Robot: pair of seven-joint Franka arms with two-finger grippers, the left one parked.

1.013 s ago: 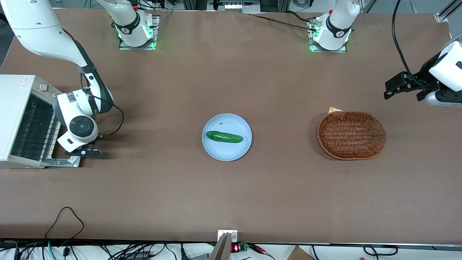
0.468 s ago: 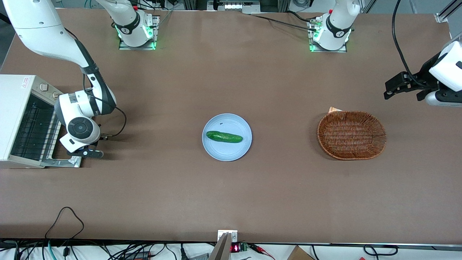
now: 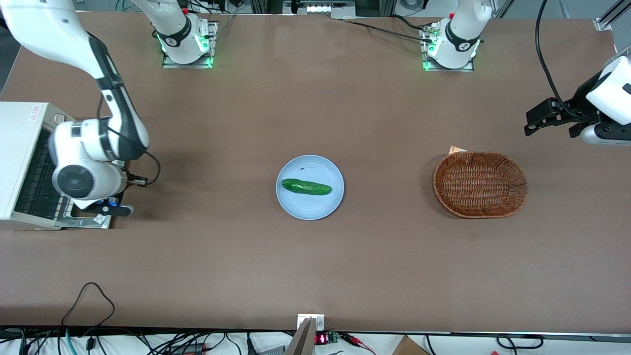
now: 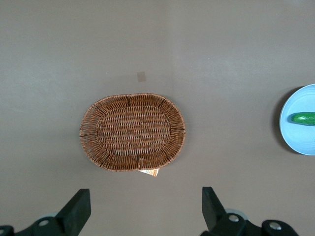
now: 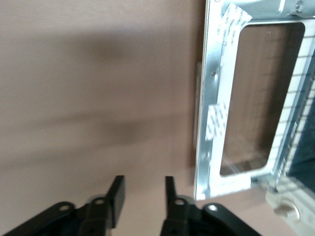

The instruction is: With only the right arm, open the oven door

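The oven door point(image 5: 248, 98) lies folded down flat on the brown table point(image 3: 315, 266) in front of the white toaster oven point(image 3: 22, 162), at the working arm's end of the table; its metal frame faces up, with pieces of white tape on it and the dark glass window in the middle. The oven's mouth stands open, its wire rack point(image 3: 34, 177) showing. The right arm point(image 3: 84, 148) bends down over the door, its rounded wrist housing hiding most of the panel from the front camera. The gripper point(image 5: 141, 199) hovers above bare table just beside the door's outer edge, its black fingers point(image 5: 116, 194) parted with nothing between them. Toward the middle of the table a light blue plate point(image 3: 309, 204) holds a cucumber point(image 3: 306, 187), and a wicker basket point(image 3: 480, 184) sits toward the parked arm's end.
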